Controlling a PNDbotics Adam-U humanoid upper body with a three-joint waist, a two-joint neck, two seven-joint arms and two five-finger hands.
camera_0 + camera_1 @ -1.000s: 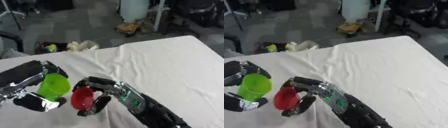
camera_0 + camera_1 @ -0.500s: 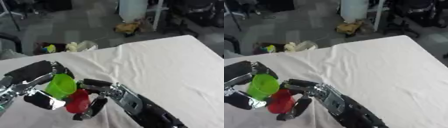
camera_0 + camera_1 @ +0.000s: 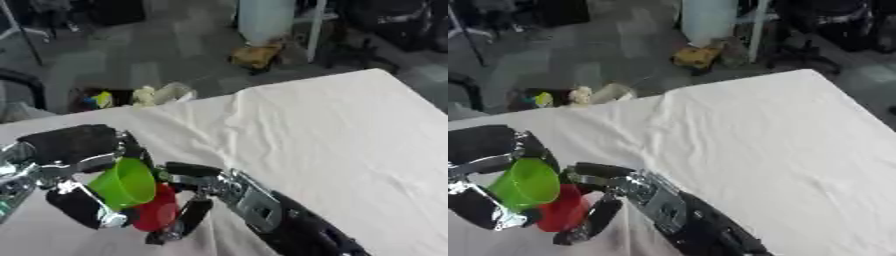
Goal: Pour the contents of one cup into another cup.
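Two cups are held above the desk's (image 3: 332,140) near left corner. The tilted cup (image 3: 124,183) is lying left of and over the lower cup (image 3: 159,212), touching it. Left hand (image 3: 74,150) is wrapping the tilted cup from the left; right hand (image 3: 203,192) is closing around the lower cup from the right.

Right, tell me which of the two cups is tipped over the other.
The green cup, held in the left hand, is tilted with its mouth towards the red cup, which the right hand holds lower.
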